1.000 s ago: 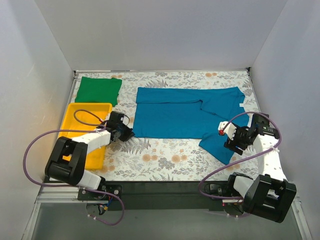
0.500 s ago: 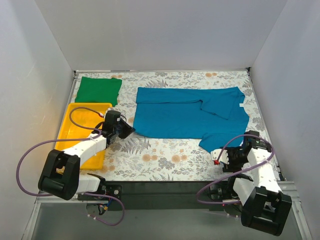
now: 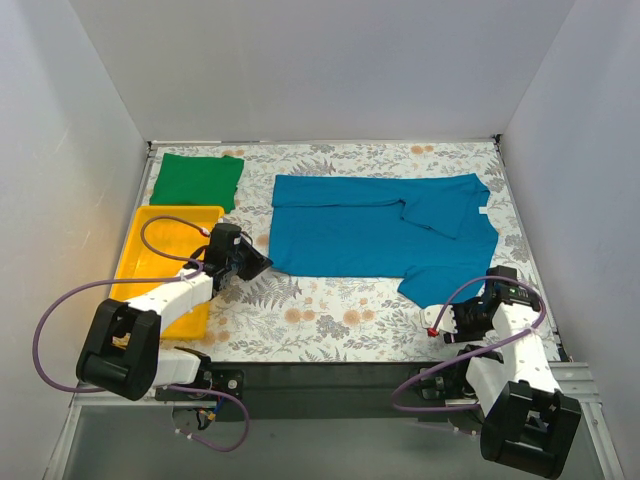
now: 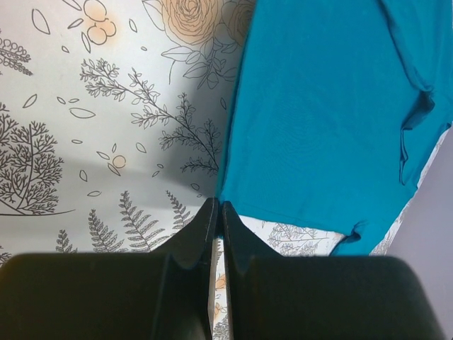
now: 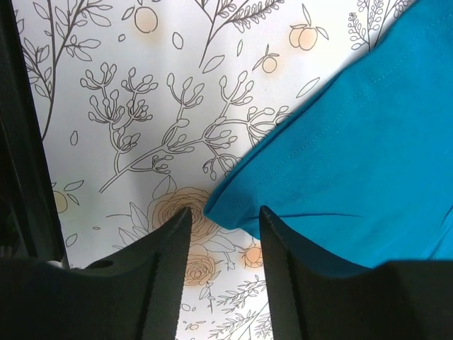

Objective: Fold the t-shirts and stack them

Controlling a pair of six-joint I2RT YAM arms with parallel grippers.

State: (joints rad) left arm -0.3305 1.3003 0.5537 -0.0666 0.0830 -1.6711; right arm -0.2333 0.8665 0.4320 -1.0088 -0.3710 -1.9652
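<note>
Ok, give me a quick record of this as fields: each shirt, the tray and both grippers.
teal t-shirt: spread flat in the middle, one sleeve folded in
green t-shirt: folded, at the far left
yellow tray: left side, nearer than the green t-shirt
left gripper: shut, tips at the teal t-shirt's near left corner
right gripper: open, fingers either side of the teal t-shirt's near right tip
stack: not yet made

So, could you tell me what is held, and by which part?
Teal-blue t-shirt: left fingers apparently pinch its near-left corner; right fingers straddle its near-right corner, open.
</note>
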